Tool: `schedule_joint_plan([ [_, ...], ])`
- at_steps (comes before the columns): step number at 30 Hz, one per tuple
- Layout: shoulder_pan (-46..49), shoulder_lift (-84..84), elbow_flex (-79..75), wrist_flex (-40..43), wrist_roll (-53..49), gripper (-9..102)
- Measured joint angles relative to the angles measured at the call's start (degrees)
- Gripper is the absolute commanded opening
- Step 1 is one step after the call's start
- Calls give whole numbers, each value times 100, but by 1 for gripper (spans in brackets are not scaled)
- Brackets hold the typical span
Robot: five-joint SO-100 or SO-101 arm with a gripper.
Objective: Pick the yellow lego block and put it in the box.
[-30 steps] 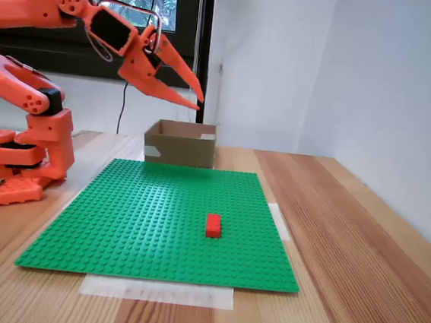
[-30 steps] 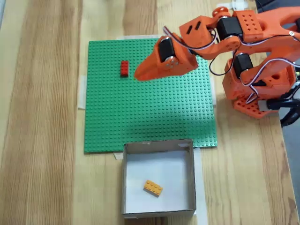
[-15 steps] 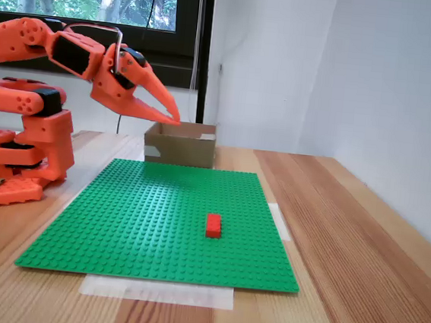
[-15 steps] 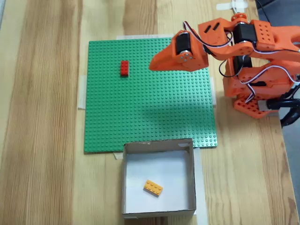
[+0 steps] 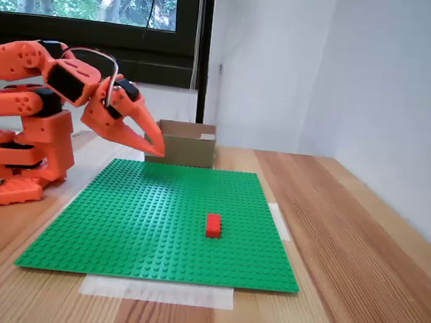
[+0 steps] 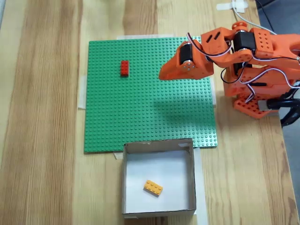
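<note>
The yellow lego block (image 6: pixel 153 188) lies flat on the floor of the cardboard box (image 6: pixel 158 146), apart from the arm. The box stands at the far edge of the green baseplate (image 5: pixel 148 224) in a fixed view (image 5: pixel 190 148), its walls hiding the block there. My orange gripper (image 6: pixel 162 75) hovers low over the plate's arm-side part, well away from the box opening. Its tips (image 5: pixel 157 150) point down toward the plate. The fingers lie together with nothing between them.
A red brick (image 6: pixel 124 68) (image 5: pixel 213 225) sits on the baseplate, clear of the gripper. The arm's orange base (image 6: pixel 262 89) stands on the wooden table beside the plate. A white wall (image 5: pixel 390 94) borders the table's right side.
The arm has folded back toward its base and dropped lower over the plate, moving away from the red brick. The yellow block has stayed in the box.
</note>
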Motion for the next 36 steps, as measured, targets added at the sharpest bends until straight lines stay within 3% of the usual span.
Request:
schedule_joint_plan([
  [36, 0, 9, 1028, -158, -387, -1],
])
